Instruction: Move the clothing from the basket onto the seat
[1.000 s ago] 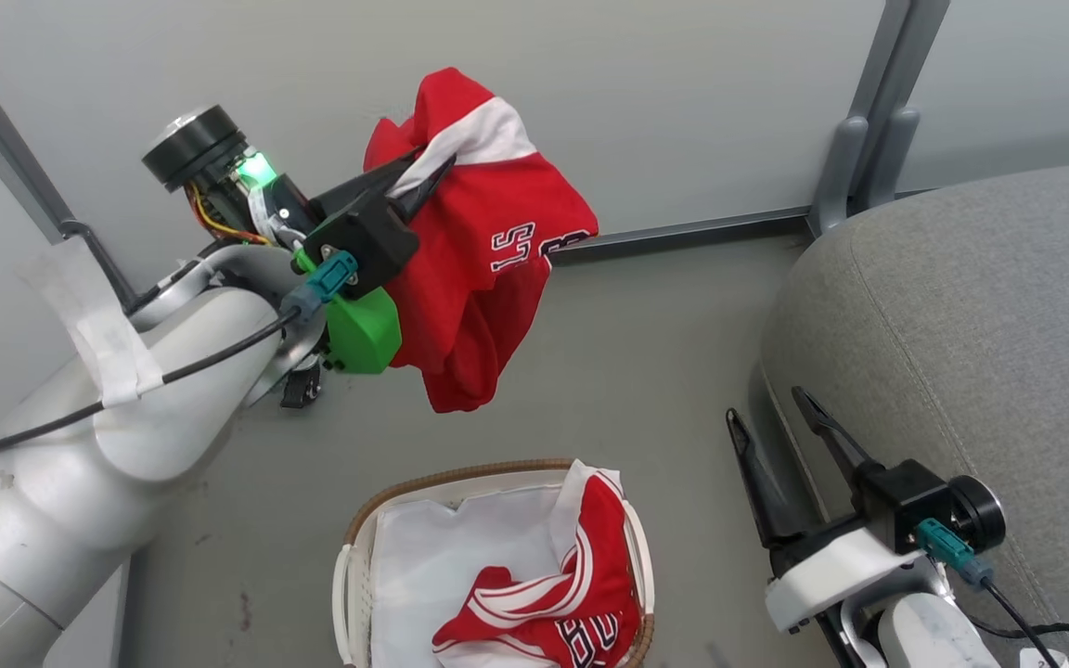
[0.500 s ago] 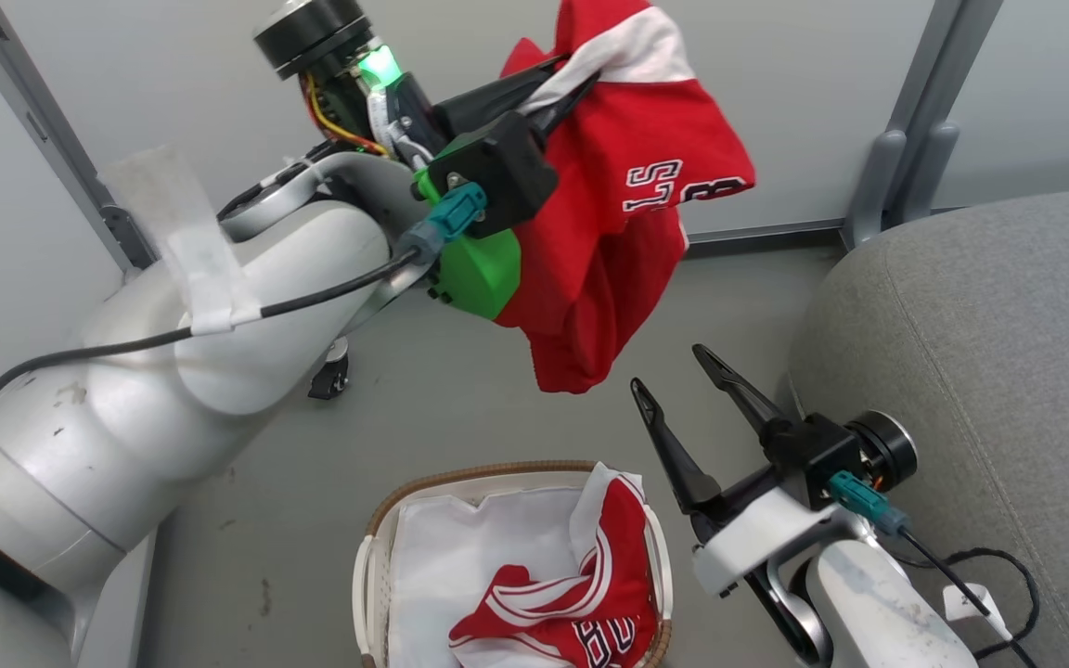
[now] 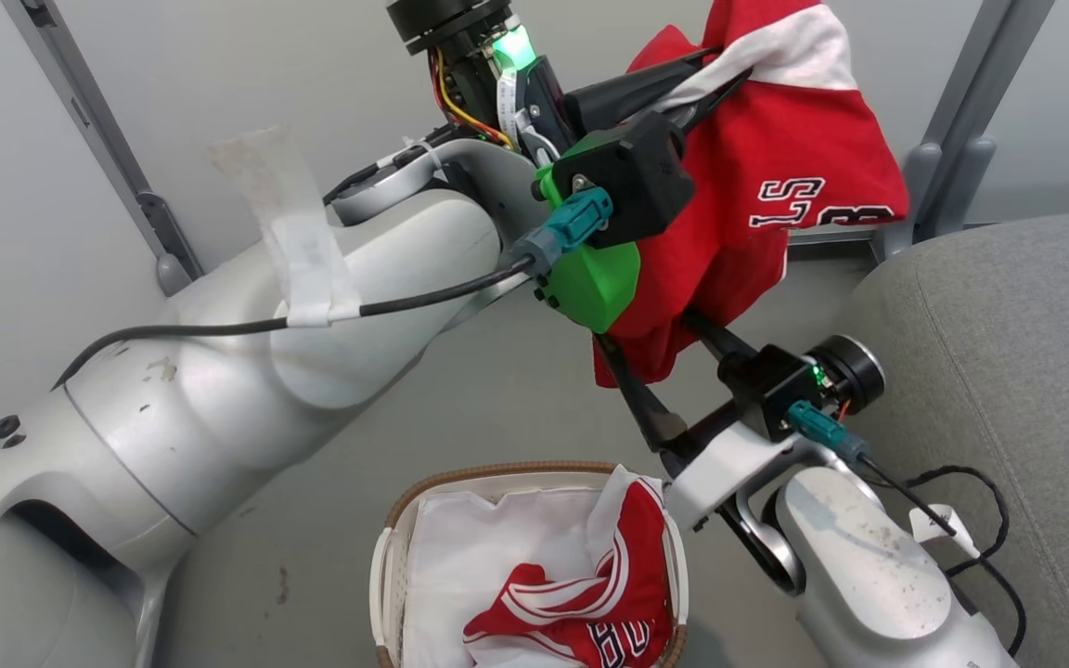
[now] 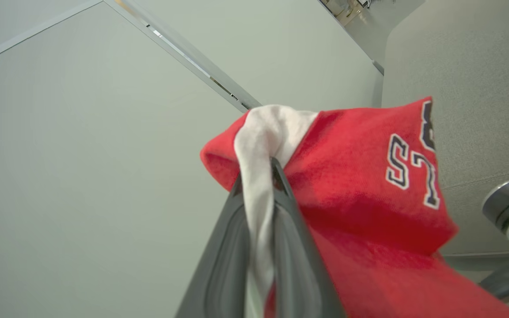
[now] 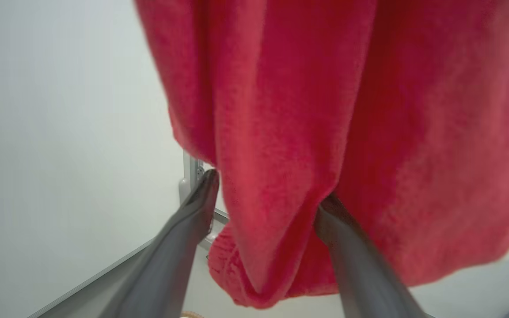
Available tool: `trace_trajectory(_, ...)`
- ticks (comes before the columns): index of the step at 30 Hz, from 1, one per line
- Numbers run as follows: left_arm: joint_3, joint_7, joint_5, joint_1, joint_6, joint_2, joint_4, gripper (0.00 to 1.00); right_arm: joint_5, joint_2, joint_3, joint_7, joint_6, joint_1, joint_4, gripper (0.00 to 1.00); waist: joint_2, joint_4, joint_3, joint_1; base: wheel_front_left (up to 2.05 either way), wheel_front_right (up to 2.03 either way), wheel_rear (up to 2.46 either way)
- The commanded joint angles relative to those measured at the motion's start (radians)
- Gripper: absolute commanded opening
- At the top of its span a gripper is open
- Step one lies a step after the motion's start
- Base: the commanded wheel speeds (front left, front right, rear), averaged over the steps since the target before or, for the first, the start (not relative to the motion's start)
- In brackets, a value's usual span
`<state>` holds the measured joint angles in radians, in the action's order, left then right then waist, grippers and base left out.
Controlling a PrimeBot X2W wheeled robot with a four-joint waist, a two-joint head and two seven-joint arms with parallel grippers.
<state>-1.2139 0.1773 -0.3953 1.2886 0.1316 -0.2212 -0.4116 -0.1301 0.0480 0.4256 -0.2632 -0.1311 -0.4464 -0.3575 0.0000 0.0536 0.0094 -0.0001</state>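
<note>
My left gripper (image 3: 725, 79) is shut on the white trim of a red jersey (image 3: 776, 167), held high before the wall; in the left wrist view the fingertips (image 4: 276, 176) pinch that trim and the jersey (image 4: 360, 198) hangs to the right. My right gripper (image 3: 646, 329) stands open under it, tips hidden behind the hem. In the right wrist view a hanging fold of the jersey (image 5: 325, 110) sits between the spread fingers (image 5: 201, 198). A second red jersey (image 3: 590, 603) lies in the basket (image 3: 534, 471) on its white liner (image 3: 488, 557). The grey seat (image 3: 1008, 371) is at the right.
A grey wall with metal posts (image 3: 961, 167) stands behind the jersey. My left arm's pale forearm (image 3: 265, 371) crosses the left half of the head view. A black cable (image 3: 971, 520) trails by the right forearm against the seat's side.
My left arm has carried the jersey up and to the right, nearer the seat. My right gripper has risen from beside the seat until its open fingers straddle the jersey's hanging hem. The head camera shifted slightly.
</note>
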Motion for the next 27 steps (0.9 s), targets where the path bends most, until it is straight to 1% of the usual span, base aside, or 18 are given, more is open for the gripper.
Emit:
trace_trajectory(1, -0.003, 0.006, -0.012, -0.004, -0.002, 0.007, 0.003, 0.00, 0.009, 0.004, -0.015, -0.002, 0.001, -0.017, 0.000, 1.00, 0.0000, 0.001, 0.000, 0.0001, 0.00, 0.00, 0.00)
trace_trajectory(2, -0.005, 0.007, -0.015, -0.010, -0.002, 0.008, 0.005, 0.00, 0.009, 0.004, -0.023, -0.002, 0.001, -0.023, -0.004, 1.00, 0.0000, 0.001, 0.000, 0.0001, 0.00, 0.00, 0.00)
trace_trajectory(3, -0.004, 0.009, -0.018, -0.016, -0.002, 0.009, 0.005, 0.00, 0.010, 0.005, -0.032, -0.002, 0.001, -0.032, -0.007, 0.64, 0.0000, 0.002, 0.001, 0.0001, 0.00, 0.00, 0.00)
trace_trajectory(4, -0.005, 0.010, -0.020, -0.021, -0.003, 0.009, 0.004, 0.00, 0.010, 0.004, -0.036, -0.002, 0.001, -0.038, -0.010, 0.41, 0.0000, 0.002, 0.001, 0.0001, 0.00, 0.00, 0.00)
trace_trajectory(5, -0.005, 0.013, -0.025, -0.027, -0.006, 0.008, 0.001, 0.00, 0.012, 0.004, -0.041, -0.002, 0.001, -0.044, -0.012, 0.27, 0.0000, 0.003, 0.000, 0.0001, 0.00, 0.00, 0.00)
trace_trajectory(6, -0.005, 0.015, -0.028, -0.032, -0.007, 0.007, -0.001, 0.00, 0.013, 0.004, -0.043, -0.002, 0.001, -0.047, -0.013, 0.08, 0.0000, 0.003, 0.000, 0.0001, 0.00, 0.00, 0.00)
trace_trajectory(7, -0.004, 0.018, -0.032, -0.038, -0.009, 0.004, -0.005, 0.00, 0.011, 0.004, -0.043, -0.002, 0.001, -0.049, -0.014, 0.00, 0.0000, 0.002, 0.000, 0.0001, 0.00, 0.00, 0.00)
trace_trajectory(16, 0.000, 0.043, -0.063, -0.100, -0.028, -0.028, -0.049, 0.00, 0.006, 0.004, -0.049, -0.002, 0.001, -0.029, -0.010, 0.00, 0.0000, -0.011, -0.004, 0.0001, 0.00, 0.00, 0.00)
trace_trajectory(22, 0.015, 0.064, -0.092, -0.158, -0.046, -0.032, -0.085, 0.00, 0.012, 0.004, -0.048, -0.002, 0.001, -0.031, -0.017, 0.00, 0.0000, -0.017, -0.004, 0.0001, 0.00, 0.00, 0.00)
trace_trajectory(23, 0.028, 0.070, -0.108, -0.177, -0.050, -0.029, -0.090, 0.21, 0.014, 0.004, -0.050, -0.002, 0.001, -0.034, -0.019, 0.00, 0.0000, -0.018, -0.004, 0.0001, 0.00, 0.00, 0.00)
trace_trajectory(24, 0.038, 0.073, -0.123, -0.194, -0.054, -0.028, -0.094, 0.33, 0.016, 0.004, -0.054, -0.002, 0.001, -0.037, -0.020, 0.00, 0.0000, -0.018, -0.003, 0.0001, 0.00, 0.00, 0.00)
trace_trajectory(25, 0.047, 0.079, -0.134, -0.215, -0.059, -0.027, -0.097, 0.49, 0.018, 0.004, -0.059, -0.002, 0.001, -0.039, -0.021, 0.00, 0.0000, -0.019, -0.003, 0.0001, 0.00, 0.00, 0.00)
trace_trajectory(26, 0.056, 0.080, -0.143, -0.234, -0.063, -0.026, -0.099, 0.84, 0.018, 0.004, -0.064, -0.002, 0.001, -0.041, -0.021, 0.00, 0.0000, -0.019, -0.003, 0.0001, 0.00, 0.00, 0.00)
trace_trajectory(27, 0.067, 0.084, -0.154, -0.260, -0.068, -0.026, -0.104, 1.00, 0.020, 0.004, -0.070, -0.002, 0.001, -0.043, -0.020, 0.00, 0.0000, -0.020, -0.003, 0.0001, 0.00, 0.00, 0.00)
